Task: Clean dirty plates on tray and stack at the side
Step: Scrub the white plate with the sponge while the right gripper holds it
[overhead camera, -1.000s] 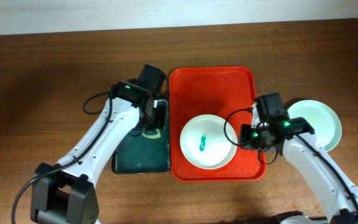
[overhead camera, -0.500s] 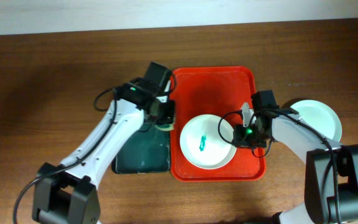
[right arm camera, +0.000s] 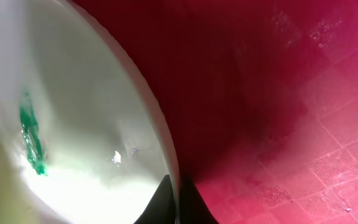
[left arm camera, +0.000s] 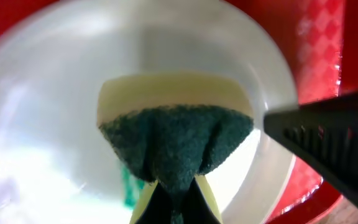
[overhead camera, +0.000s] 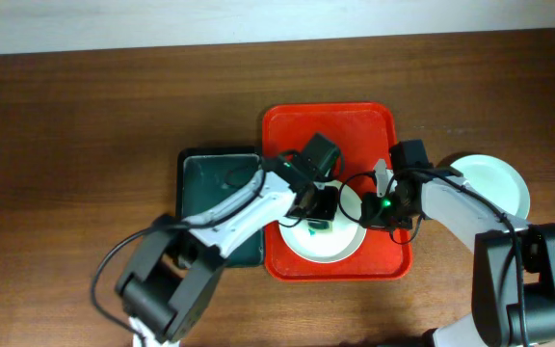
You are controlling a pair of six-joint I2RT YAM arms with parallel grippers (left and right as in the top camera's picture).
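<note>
White plate (overhead camera: 340, 249) sits on the red tray (overhead camera: 355, 130), in the half nearer the robot, directly under both sets of fingers.

Left gripper (overhead camera: 320, 206) is clamped on a sponge (left arm camera: 176, 140). The green scrub face is toward the wrist camera with the yellow backing behind it, and the sponge is pinched into a fold between the fingers. It hangs over the plate's middle. Can't tell from either view whether it's actually touching the surface.

Teal smear (left arm camera: 128, 186) is just beside the sponge's lower-left edge, still on the plate. It also shows in the right wrist view, well inboard of that gripper's fingers.

Right gripper (right arm camera: 174, 200) is closed on the plate's rim on the side away from the sponge, with one finger inside the rim and one outside over the tray floor. Its black finger shows in the left wrist view, just beside the sponge, not touching it.

Pale mint plate (overhead camera: 497, 185) lies on the table (overhead camera: 85, 145) outboard of the right fingers, off the tray. Can't tell if more than one is stacked there.

Black tray (overhead camera: 210, 173) is outboard of the left fingers, right beside the red tray's edge.
</note>
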